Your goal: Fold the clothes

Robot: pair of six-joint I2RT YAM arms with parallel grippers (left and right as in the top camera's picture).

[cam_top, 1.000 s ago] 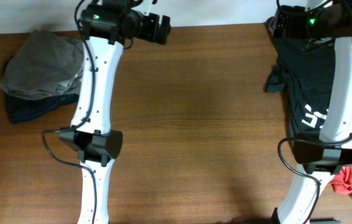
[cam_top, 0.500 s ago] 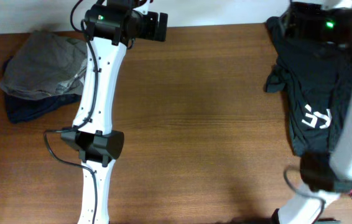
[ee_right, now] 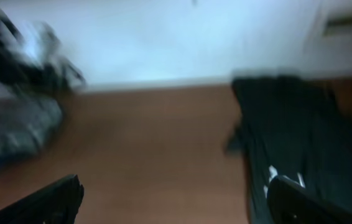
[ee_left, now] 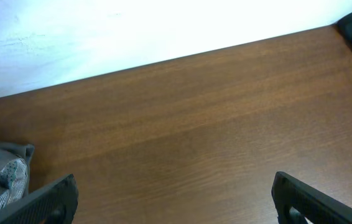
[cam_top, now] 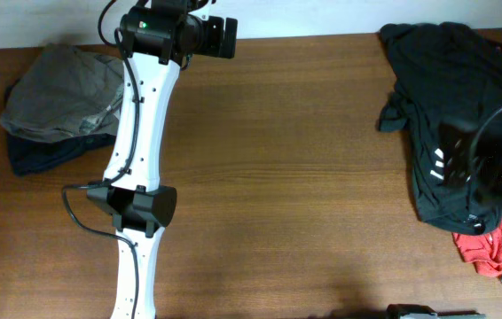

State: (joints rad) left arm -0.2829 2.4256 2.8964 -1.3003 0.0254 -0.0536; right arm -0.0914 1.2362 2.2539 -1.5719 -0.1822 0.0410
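Right arm (cam_top: pixel 492 152) swung off black shirt (cam_top: pixel 446 71) | print (cam_top: pixel 435 161) unreadable | shorts (cam_top: pixel 60 89) heaped left

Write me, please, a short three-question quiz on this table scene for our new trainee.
1. True or false: the grey shorts lie on top of a dark blue garment.
2. The small garment beside the black garment is: A red, B yellow, C green.
3. Fill in: the left hand is ____ (open or shut).

Key: 1 true; 2 A; 3 open.
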